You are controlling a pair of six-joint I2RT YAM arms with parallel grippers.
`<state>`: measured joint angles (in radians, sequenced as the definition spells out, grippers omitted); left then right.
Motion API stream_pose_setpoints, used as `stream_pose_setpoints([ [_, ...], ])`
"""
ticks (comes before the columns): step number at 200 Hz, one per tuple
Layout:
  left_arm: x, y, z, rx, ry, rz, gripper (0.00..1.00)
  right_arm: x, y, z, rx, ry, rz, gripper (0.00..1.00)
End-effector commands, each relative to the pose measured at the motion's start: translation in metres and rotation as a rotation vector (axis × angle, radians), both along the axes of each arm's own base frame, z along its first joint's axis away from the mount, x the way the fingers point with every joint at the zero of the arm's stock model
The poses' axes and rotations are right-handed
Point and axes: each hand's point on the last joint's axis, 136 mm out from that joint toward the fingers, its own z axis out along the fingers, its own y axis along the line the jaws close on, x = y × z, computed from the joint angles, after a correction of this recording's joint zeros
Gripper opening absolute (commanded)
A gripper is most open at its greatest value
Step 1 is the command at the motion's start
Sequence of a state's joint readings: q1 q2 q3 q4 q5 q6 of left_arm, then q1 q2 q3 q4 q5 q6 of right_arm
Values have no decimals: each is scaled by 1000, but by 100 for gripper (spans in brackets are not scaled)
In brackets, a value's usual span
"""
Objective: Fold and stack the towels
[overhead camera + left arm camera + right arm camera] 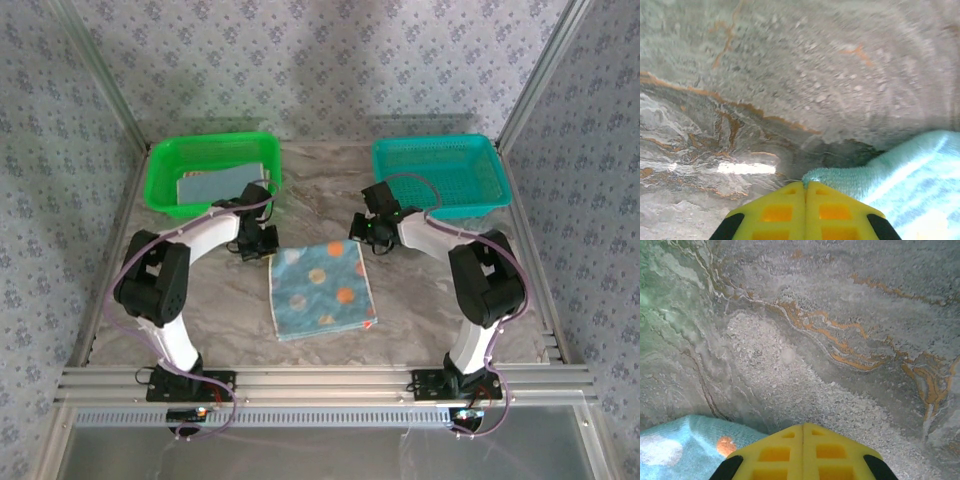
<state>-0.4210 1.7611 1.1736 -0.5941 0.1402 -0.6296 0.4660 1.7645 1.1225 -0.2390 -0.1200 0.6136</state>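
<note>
A light blue towel with orange-yellow spots (320, 290) lies spread flat in the middle of the table. My left gripper (266, 243) sits at its far left corner. In the left wrist view its yellow fingers (805, 182) are shut, and the fuzzy corner of the towel (920, 170) pokes out at their tips. My right gripper (370, 233) is at the far right corner. Its fingers (803, 425) are shut; the spotted towel (680, 450) runs under the left finger, with no cloth showing between the tips. The other towel: one blue-grey cloth (205, 186) lies in the green basket.
The green mesh basket (160, 175) stands at the back left, right behind my left gripper. A teal mesh basket (440, 175) stands at the back right. Marbled tabletop (200, 320) lies bare on both sides of the towel.
</note>
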Motion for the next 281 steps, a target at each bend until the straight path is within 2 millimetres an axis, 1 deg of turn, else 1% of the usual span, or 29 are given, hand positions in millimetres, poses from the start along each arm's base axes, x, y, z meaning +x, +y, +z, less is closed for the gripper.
stream_pose_setpoints([
  [1, 3, 1, 28, 4, -70, -37, 0, 0, 0, 16, 15, -50, 29, 0],
  [18, 1, 3, 33, 4, -98, -49, 0, -3, -2, 19, 21, -69, 28, 0],
  [47, -9, 6, 39, -7, -137, -74, 0, -9, -5, 25, 20, -106, 39, 0],
  [114, -28, -5, 48, -24, -285, -122, 0, -30, -12, 33, 34, -174, 86, 0],
  [157, -38, 2, 50, 5, -395, -101, 0, -46, -16, 37, 50, -223, 110, 0],
  [175, -41, 1, 55, 12, -453, -106, 0, -52, -17, 39, 56, -246, 119, 0],
  [194, -46, -3, 59, 22, -528, -121, 0, -61, -18, 37, 56, -270, 129, 0],
  [234, -59, -1, 65, 17, -639, -106, 0, -74, -21, 35, 61, -313, 145, 0],
  [260, -71, -4, 69, -2, -721, -106, 0, -82, -20, 32, 54, -332, 160, 0],
  [281, -83, -4, 67, -18, -758, -101, 0, -90, -23, 27, 47, -340, 160, 0],
])
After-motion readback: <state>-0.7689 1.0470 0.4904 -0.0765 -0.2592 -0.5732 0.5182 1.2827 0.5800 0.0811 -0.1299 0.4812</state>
